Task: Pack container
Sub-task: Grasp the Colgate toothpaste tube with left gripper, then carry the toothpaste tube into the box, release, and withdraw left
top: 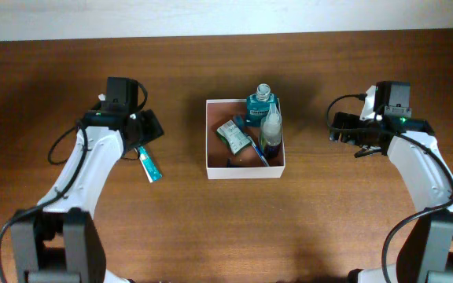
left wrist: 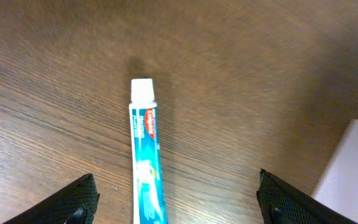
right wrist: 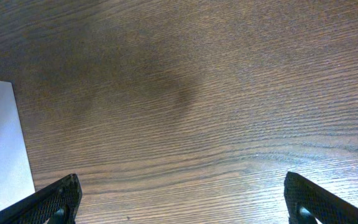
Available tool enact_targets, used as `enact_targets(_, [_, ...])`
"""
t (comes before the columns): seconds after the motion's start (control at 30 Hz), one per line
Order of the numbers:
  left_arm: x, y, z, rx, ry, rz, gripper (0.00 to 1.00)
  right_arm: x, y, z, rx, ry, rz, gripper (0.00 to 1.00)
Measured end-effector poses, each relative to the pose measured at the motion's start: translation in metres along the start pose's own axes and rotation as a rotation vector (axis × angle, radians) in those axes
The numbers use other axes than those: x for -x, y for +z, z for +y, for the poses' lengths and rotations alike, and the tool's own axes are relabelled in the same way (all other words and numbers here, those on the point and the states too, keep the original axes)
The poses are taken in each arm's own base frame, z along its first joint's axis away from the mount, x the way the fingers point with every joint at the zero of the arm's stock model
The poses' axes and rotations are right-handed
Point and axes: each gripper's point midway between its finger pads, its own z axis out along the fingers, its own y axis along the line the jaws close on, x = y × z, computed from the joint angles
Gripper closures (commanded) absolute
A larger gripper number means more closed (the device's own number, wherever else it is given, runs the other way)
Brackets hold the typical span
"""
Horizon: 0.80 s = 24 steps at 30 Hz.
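Note:
The container [top: 244, 170] is a square white-walled box with a reddish-brown floor at the table's centre. It holds a teal bottle [top: 261, 103], a clear bottle [top: 271, 131], a green packet [top: 233, 135] and a blue item. A teal toothpaste tube [top: 149, 164] lies on the table left of it; in the left wrist view the tube [left wrist: 146, 163] lies between my open left fingers, cap pointing away. My left gripper [left wrist: 176, 202] is open over the tube. My right gripper [right wrist: 185, 202] is open and empty over bare wood right of the container [right wrist: 2, 143].
The brown wooden table [top: 226, 228] spreads around the container. A white corner of the container [left wrist: 350, 168] shows at the right of the left wrist view. A pale wall strip [top: 211, 16] lies beyond the table's far edge.

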Motion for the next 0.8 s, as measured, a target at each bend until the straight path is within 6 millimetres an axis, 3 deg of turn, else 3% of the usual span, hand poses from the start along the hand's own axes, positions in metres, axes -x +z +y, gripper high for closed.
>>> enact_targets(0.43, [-0.023, 0.079, 0.018, 0.094, -0.044, 0.126, 0.18, 0.0, 0.0, 0.0, 0.0, 0.0, 0.0, 0.01])
enact_targets(0.57, [-0.013, 0.082, 0.027, 0.102, -0.076, 0.114, 0.36, 0.0, 0.0, 0.0, 0.0, 0.0, 0.0, 0.01])
enact_targets(0.6, [-0.012, 0.083, 0.029, 0.106, -0.084, 0.113, 0.51, 0.0, 0.0, 0.0, 0.0, 0.0, 0.0, 0.01])
enact_targets(0.7, [-0.01, 0.083, 0.032, 0.113, -0.093, 0.109, 0.72, 0.0, 0.0, 0.0, 0.0, 0.0, 0.0, 0.01])
enact_targets(0.8, [-0.008, 0.084, 0.033, 0.111, -0.099, 0.104, 0.76, 0.0, 0.0, 0.0, 0.0, 0.0, 0.0, 0.01])
